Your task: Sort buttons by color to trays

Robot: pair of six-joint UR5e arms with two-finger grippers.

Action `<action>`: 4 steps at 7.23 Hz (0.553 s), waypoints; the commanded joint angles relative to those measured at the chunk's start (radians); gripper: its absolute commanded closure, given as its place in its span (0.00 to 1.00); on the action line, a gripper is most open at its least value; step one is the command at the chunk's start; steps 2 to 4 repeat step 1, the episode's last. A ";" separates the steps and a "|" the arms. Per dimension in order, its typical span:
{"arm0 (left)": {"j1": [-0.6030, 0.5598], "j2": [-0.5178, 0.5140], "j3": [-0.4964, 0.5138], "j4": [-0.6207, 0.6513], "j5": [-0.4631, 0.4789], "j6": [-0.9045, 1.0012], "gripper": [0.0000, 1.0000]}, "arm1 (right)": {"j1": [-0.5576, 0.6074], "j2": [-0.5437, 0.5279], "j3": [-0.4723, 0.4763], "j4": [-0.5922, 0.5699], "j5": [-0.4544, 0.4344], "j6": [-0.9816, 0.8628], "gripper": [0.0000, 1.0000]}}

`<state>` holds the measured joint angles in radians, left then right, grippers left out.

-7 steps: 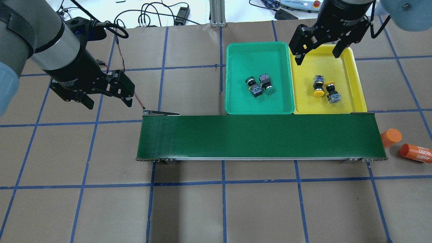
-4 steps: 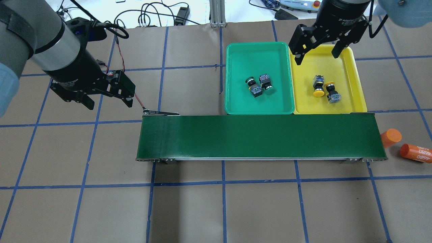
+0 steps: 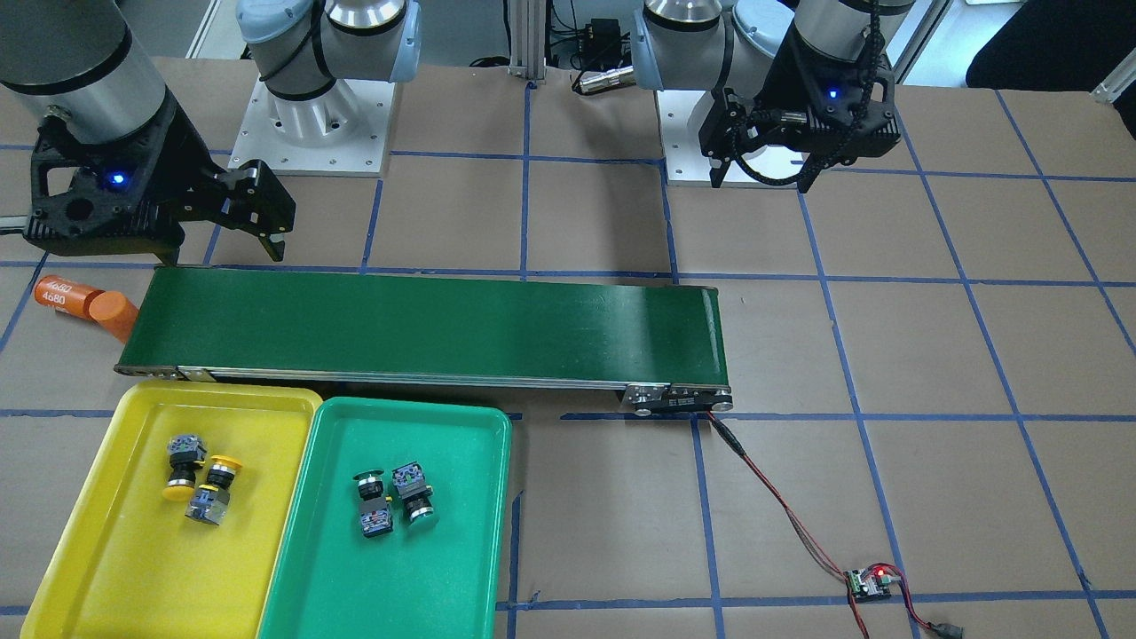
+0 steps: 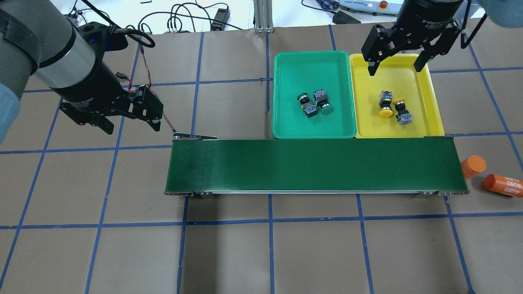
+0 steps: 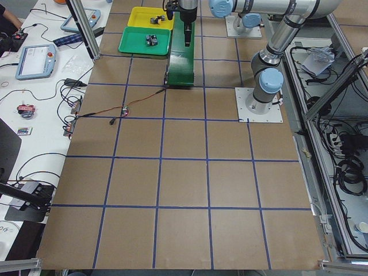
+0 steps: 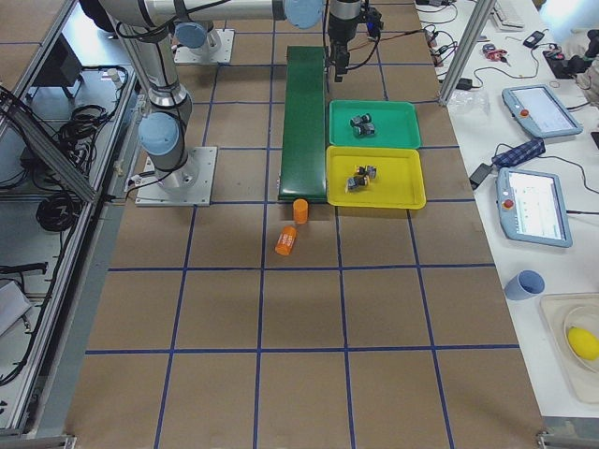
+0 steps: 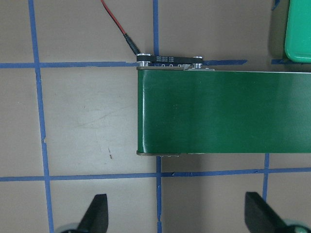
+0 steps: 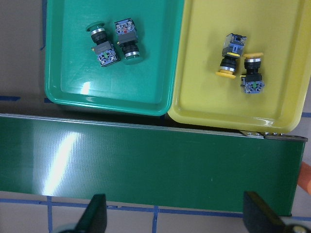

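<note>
Buttons of both colours already lie in trays that match their caps, so the sorting looks complete or very nearly so. Two green-capped buttons (image 4: 309,109) rest on their sides near the middle of the green tray (image 4: 294,69), close together and perhaps touching. Two yellow-capped buttons (image 4: 385,110) lie the same way in the yellow tray (image 4: 425,122). The trays sit edge to edge, along the side of the long dark-green belt (image 4: 314,165) away from the robot. Every button in view is in the tray of its own colour, and neither arm carries one. The right end effector (image 4: 395,70) hangs high over the belt beside the trays, well above the buttons, with its jaws spread wide and nothing between them. The left end effector (image 4: 131,126) hangs over the table (image 4: 81,245) near the belt's left end, also wide and empty. Two orange cylinders (image 4: 473,166) lie on the table just past the belt's right end and seem no part of the sort. At most, I judge, the arms need to draw back; whether more buttons are due on the belt cannot be told.
</note>
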<state>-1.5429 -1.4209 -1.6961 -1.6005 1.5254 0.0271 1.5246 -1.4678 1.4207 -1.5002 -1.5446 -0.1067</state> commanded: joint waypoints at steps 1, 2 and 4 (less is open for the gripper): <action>0.000 0.007 -0.005 0.001 -0.005 -0.001 0.00 | -0.003 0.000 0.001 0.008 -0.002 0.001 0.00; 0.000 0.007 -0.005 0.001 -0.005 -0.001 0.00 | -0.003 0.000 0.001 0.008 -0.002 0.001 0.00; 0.000 0.007 -0.005 0.001 -0.005 -0.001 0.00 | -0.003 0.000 0.001 0.008 -0.002 0.001 0.00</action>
